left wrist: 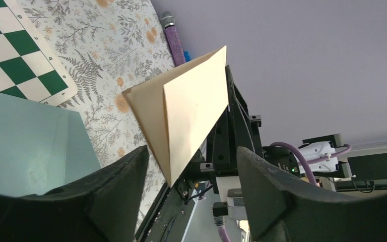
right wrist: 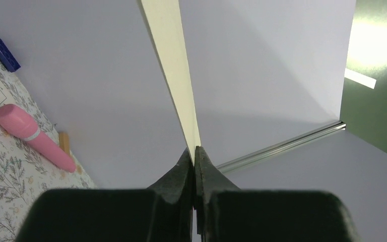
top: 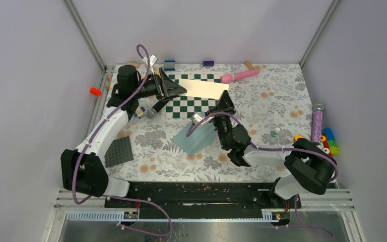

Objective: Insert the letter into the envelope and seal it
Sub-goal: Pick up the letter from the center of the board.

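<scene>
Seen from above, the chessboard [top: 191, 107] loses its far strip beneath the letter [top: 204, 88] and its left corner beneath the left gripper [top: 181, 89], and the envelope [top: 189, 141] just nearer than the chessboard lies partly under the right arm [top: 234, 136]. From the left wrist, chessboard and envelope are cut by the left edge. From the right wrist, the letter appears edge-on and leaves the top edge, and the chessboard shows only a sliver.

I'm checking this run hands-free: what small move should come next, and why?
Probably close the left gripper on the free end of the letter. The right gripper pinches the other end, holding the sheet above the chessboard, and its corner sits between the open left jaws. The envelope lies flat on the table.
</scene>
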Robot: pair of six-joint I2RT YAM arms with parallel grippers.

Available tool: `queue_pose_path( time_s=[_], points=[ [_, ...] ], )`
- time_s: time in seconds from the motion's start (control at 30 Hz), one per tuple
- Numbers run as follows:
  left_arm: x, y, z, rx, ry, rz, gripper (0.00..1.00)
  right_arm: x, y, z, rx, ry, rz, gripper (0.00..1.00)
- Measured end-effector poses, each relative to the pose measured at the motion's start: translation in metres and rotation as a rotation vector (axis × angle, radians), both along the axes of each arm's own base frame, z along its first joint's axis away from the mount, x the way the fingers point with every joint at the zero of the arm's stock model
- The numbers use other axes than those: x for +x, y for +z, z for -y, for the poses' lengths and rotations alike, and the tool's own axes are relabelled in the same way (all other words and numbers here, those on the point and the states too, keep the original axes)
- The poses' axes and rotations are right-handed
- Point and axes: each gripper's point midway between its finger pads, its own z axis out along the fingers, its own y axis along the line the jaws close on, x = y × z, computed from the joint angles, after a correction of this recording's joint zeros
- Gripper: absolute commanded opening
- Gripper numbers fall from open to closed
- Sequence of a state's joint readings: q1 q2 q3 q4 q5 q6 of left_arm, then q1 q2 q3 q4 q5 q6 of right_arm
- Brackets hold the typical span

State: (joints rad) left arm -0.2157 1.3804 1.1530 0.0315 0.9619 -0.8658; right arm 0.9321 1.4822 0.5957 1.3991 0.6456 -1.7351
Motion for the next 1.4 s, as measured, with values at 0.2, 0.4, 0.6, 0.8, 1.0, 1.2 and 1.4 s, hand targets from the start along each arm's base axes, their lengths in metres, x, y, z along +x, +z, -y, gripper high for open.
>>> queue_pose_path(
  time_s=[0.2, 0.4, 0.6, 0.8, 1.0, 1.2, 1.4],
  points=[
    [0.003, -0.001, 0.001, -0.006, -0.005, -0.004, 0.39, -0.001, -0.003, -0.005, -0.007, 0.011, -0.005, 0.0],
    [0.003, 0.003, 0.002, -0.015, -0.009, 0.006, 0.1, -0.001, -0.008, -0.008, -0.019, 0.014, -0.014, 0.0],
    [0.002, 0.006, 0.002, -0.018, -0.014, 0.015, 0.0, -0.001, -0.009, -0.009, -0.019, 0.015, -0.013, 0.65],
    [0.002, 0.002, 0.001, 0.016, -0.019, 0.04, 0.0, -0.003, -0.01, -0.01, -0.004, 0.025, -0.021, 1.0],
    [-0.002, 0.009, -0.006, 0.119, -0.04, 0.147, 0.0, -0.021, -0.027, -0.003, 0.029, 0.153, -0.214, 1.0],
    [-0.006, 0.013, -0.017, 0.278, -0.086, 0.357, 0.0, -0.067, -0.022, -0.014, 0.153, 0.458, -0.606, 1.0],
    [-0.022, -0.014, -0.024, 0.434, -0.193, 0.463, 0.0, -0.114, -0.039, -0.009, 0.231, 0.616, -1.057, 0.99]
  ],
)
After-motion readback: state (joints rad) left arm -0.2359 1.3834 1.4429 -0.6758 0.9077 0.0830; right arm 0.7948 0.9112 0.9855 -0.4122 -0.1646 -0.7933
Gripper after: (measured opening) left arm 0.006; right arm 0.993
